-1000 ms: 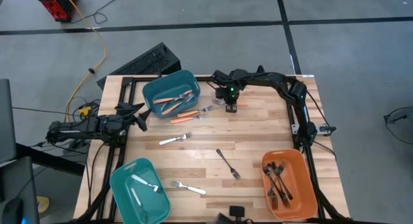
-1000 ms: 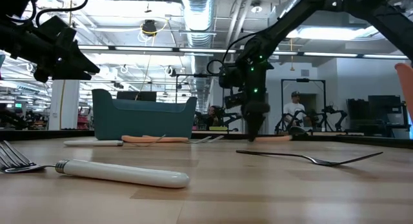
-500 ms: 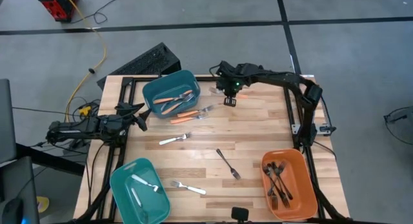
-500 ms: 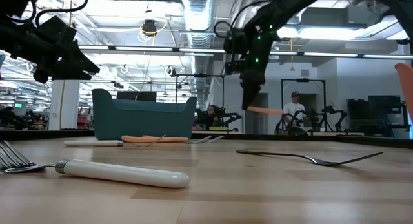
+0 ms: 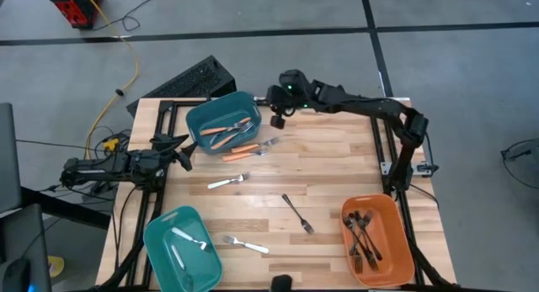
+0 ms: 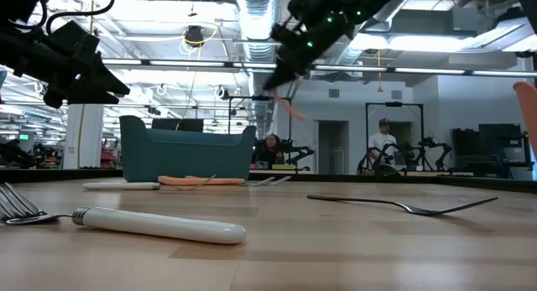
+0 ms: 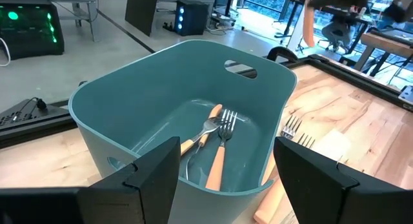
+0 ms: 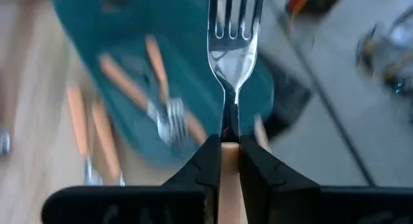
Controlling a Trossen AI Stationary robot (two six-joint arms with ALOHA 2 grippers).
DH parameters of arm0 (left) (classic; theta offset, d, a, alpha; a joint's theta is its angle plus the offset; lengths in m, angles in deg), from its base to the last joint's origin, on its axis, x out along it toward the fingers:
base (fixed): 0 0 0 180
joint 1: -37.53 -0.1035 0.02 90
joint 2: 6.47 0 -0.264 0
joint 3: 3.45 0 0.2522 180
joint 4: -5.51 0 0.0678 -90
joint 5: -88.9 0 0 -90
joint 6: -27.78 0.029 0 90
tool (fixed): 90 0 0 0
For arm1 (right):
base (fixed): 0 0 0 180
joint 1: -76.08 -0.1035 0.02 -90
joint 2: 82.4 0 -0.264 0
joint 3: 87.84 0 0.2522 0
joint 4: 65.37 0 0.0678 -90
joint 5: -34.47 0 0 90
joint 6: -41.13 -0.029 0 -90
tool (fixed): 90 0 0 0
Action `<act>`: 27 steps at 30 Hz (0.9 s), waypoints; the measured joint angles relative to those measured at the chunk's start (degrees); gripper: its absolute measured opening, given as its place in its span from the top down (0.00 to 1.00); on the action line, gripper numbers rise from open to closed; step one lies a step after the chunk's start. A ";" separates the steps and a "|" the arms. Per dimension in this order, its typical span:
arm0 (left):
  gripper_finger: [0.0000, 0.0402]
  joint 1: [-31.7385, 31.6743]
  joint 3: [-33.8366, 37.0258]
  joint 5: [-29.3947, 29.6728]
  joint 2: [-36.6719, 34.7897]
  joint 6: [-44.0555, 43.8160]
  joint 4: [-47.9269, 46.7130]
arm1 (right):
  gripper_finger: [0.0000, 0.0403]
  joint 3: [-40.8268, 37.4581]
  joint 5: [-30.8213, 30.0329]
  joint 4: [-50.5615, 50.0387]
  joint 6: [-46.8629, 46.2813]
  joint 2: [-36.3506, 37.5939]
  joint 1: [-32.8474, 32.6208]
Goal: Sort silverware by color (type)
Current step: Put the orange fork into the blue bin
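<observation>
Right end effector [image 5: 276, 121], clamped on orange-handled fork [image 8: 230, 50], now higher and nearer teal bin [image 5: 221, 122].

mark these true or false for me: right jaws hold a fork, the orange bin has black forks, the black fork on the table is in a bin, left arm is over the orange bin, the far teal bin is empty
1. The right gripper has its jaws shut on an orange-handled fork. True.
2. The orange bin holds black forks. True.
3. The lone black fork lies inside a bin. False: it lies on the bare wooden table.
4. The left gripper is over the orange bin. False: it waits at the table's left edge, near the far teal bin.
5. The far teal bin is empty. False: it holds orange-handled forks.
</observation>
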 joint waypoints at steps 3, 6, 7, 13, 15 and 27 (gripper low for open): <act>0.42 0.00 0.00 0.00 0.00 0.00 0.00 | 0.86 0.00 1.14 7.30 0.03 -0.11 -1.14; 0.42 0.01 0.00 0.00 0.00 0.01 0.00 | 0.86 0.00 1.70 14.03 0.04 -0.11 -2.32; 0.42 0.01 0.00 0.00 0.00 0.01 0.00 | 0.86 0.00 2.34 16.16 0.04 -0.11 -2.65; 0.42 0.00 0.00 0.00 0.00 0.01 0.00 | 0.86 0.02 7.20 29.14 -1.28 -0.12 -3.22; 0.42 0.02 0.00 0.20 0.00 0.02 0.00 | 0.86 0.02 8.42 32.63 -1.29 -0.13 -3.16; 0.42 0.00 0.00 1.67 0.00 0.22 -0.07 | 0.86 0.45 18.37 56.26 -5.64 -7.12 -2.91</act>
